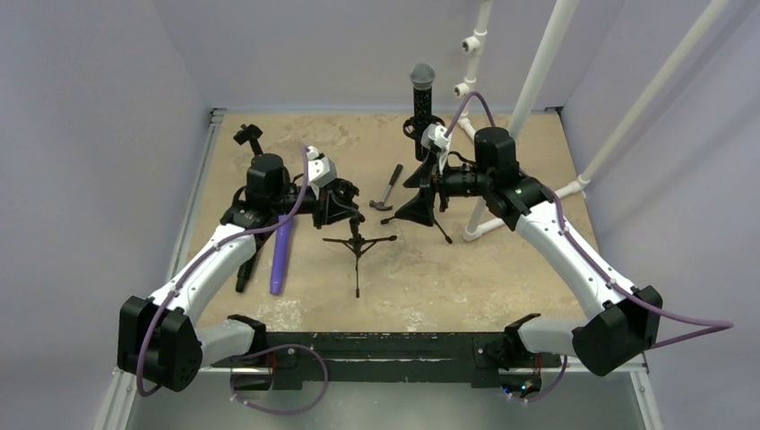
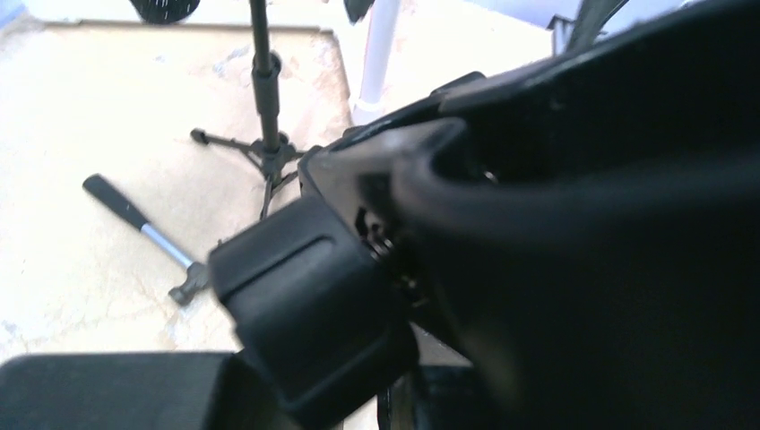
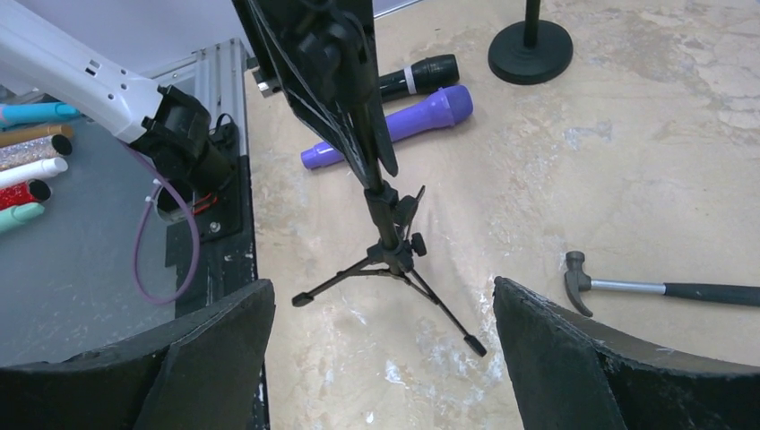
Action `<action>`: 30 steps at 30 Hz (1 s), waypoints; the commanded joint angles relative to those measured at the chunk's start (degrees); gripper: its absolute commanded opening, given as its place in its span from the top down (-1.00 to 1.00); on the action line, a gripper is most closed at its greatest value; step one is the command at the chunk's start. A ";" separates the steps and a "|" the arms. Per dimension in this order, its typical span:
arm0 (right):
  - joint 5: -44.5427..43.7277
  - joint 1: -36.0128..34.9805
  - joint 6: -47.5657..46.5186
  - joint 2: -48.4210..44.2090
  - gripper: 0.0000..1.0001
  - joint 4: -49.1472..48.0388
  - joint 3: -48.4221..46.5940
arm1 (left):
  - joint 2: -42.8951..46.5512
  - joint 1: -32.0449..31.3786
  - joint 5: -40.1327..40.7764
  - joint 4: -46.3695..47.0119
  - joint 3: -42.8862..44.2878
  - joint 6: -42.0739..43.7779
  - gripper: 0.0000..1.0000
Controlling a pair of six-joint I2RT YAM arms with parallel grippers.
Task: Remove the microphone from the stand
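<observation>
Nearest the arm bases, in the lower left of the top view, a purple object (image 1: 281, 255) and a black object (image 1: 244, 271) lie flat on the table (image 1: 421, 278), clear of any stand. Just beyond them, left of centre, the left gripper (image 1: 342, 208) is clamped shut on the head of the small tripod stand (image 1: 358, 244). The left wrist view shows a black block pinched between its fingers. A hammer (image 1: 387, 191) lies between this stand and the right gripper (image 1: 410, 211), whose jaws stand wide apart with nothing between them, facing the small tripod stand. Behind the right gripper rises the tall stand (image 2: 265, 107). At its top, in the upper centre of the top view, the microphone (image 1: 422, 77) sits upright in the clip. Assessment: the removal is not done. Neither gripper touches the microphone, so reaching, gripping and lifting it out are all left. Clearance: the space above the microphone appears open for an upward pull. To its right the white pipes (image 1: 547, 81) stand near, with one joint just beside the microphone head, and the right arm lies close to them. The back wall sits directly behind. The hammer and the tall stand's legs crowd the table at centre.
</observation>
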State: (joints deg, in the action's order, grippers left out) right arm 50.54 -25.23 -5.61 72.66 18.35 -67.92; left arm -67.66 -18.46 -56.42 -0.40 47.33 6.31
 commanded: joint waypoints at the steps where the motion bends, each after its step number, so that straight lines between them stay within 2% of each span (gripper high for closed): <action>1: 2.16 0.07 0.99 -1.90 -0.81 -2.60 0.75 | 1.73 -0.13 -8.42 0.69 7.57 -5.11 1.00; 4: 3.99 -0.10 2.63 -1.85 -0.81 -4.51 1.56 | 2.87 -0.17 -8.96 3.49 10.03 -11.75 1.00; 12: 9.51 -2.33 9.16 -0.32 -0.76 -10.55 2.50 | 2.85 -0.15 -8.13 18.60 14.92 -34.34 1.00; 15: 10.64 -3.22 10.82 0.48 -0.74 -12.24 2.58 | 2.36 -0.25 -7.96 23.55 15.70 -39.82 1.00; 25: 12.12 -5.11 9.86 1.60 -0.70 -11.81 3.00 | 1.63 -0.17 -9.84 32.96 15.51 -47.55 1.00; 30: 11.80 -5.16 2.49 0.99 -0.65 -4.87 2.17 | 2.00 -0.17 -13.00 33.36 16.10 -47.13 1.00</action>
State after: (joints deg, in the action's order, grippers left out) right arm 61.19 -30.11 2.57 74.28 9.56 -65.06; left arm -66.37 -18.46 -66.74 26.98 60.29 -38.63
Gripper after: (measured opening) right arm 0.836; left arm 0.109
